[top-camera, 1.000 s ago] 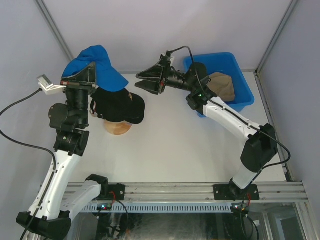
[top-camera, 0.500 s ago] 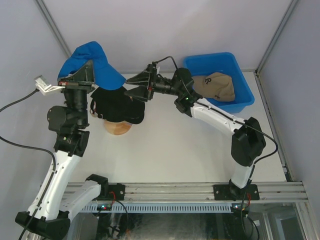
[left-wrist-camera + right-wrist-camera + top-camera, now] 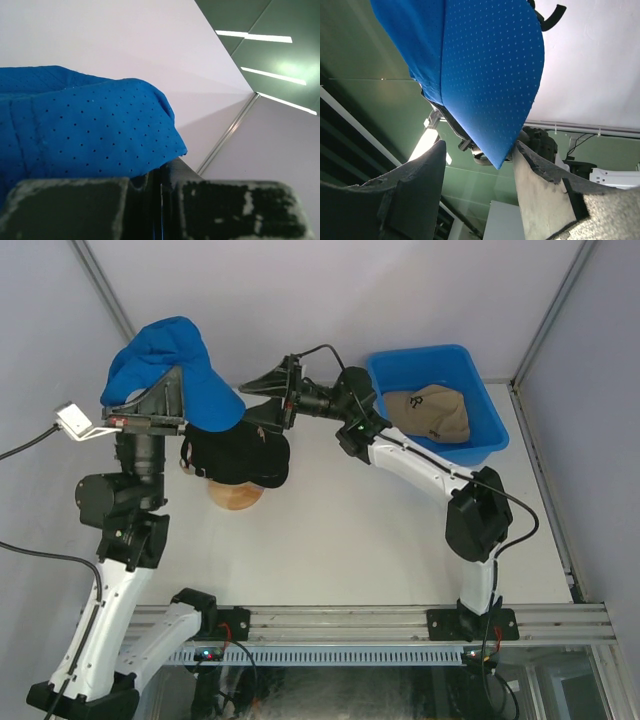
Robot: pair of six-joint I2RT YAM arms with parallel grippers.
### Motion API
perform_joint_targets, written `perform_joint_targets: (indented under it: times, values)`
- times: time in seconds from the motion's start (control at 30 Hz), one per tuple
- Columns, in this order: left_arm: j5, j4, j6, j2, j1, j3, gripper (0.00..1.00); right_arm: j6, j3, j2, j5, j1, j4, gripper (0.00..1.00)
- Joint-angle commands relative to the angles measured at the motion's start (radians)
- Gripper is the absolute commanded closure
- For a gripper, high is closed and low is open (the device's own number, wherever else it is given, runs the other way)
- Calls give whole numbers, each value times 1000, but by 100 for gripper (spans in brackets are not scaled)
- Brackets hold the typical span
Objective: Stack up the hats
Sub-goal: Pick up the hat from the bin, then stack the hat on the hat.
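- Blue mesh fabric catches the eye first: the blue cap (image 3: 160,360) hangs at the upper left of the overhead view, lifted well clear of the white table (image 3: 330,530).
- Holding it is the left tool (image 3: 170,385), clamped tight on the cap's edge. In its own wrist view the perforated cloth bunches above the fingers (image 3: 65,210), which are pressed together with no gap showing.
- From the right, the right tool (image 3: 262,403) reaches into the upper middle of the overhead view with its jaws spread wide and nothing gripped.
- Seen from the right wrist, the blue cap's pointed brim end sits between the two fingers (image 3: 415,195), closer to the one at lower right. I cannot tell whether it touches that finger.
- Left of centre, the black cap (image 3: 235,455) sits on the wooden head form (image 3: 235,498), just below the blue cap's brim and under the right tool.
- At the upper right, the tan cap (image 3: 430,412) lies crown up inside the blue bin (image 3: 475,380), well apart from the other two caps.
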Motion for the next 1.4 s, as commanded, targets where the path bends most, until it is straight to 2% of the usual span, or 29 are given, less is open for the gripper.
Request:
perform_joint_targets:
  times: [0.0, 0.13, 0.23, 0.4, 0.47, 0.67, 0.73, 0.83, 0.93, 0.97, 1.13, 1.2, 1.37]
  values:
    - [89, 27, 71, -7, -6, 68, 100, 51, 66, 11, -9, 18, 38, 45]
    - [121, 30, 61, -1, -5, 60, 100, 68, 76, 20, -4, 36, 51, 47]
    - [118, 38, 54, -10, -6, 43, 100, 83, 74, 24, 9, 46, 80, 57]
    - [108, 4, 80, -47, -4, 16, 99, 95, 56, 18, 7, 24, 136, 92]
    - [67, -22, 97, -91, -6, -14, 95, 97, 57, 32, -9, 12, 162, 100]
    - [-44, -111, 150, -208, -5, -114, 80, 98, 129, 154, -74, -36, 260, 100]
    - [-81, -134, 157, -238, -5, -156, 75, 115, 217, 241, -100, -51, 323, 100]
    - [-146, -153, 173, -265, -4, -211, 73, 118, 364, 356, -134, -74, 349, 100]
    - [-200, -174, 194, -268, -5, -243, 73, 95, 507, 452, -164, -94, 308, 100]
    - [-250, -192, 202, -267, -1, -275, 72, 90, 634, 543, -169, -117, 279, 100]
    - [-320, -209, 182, -302, 14, -315, 67, 115, 843, 686, -168, -129, 224, 100]
    - [-336, -230, 180, -312, 24, -310, 65, 114, 858, 710, -171, -129, 218, 100]
    - [-385, -294, 168, -344, 33, -319, 64, 96, 775, 705, -179, -127, 240, 100]
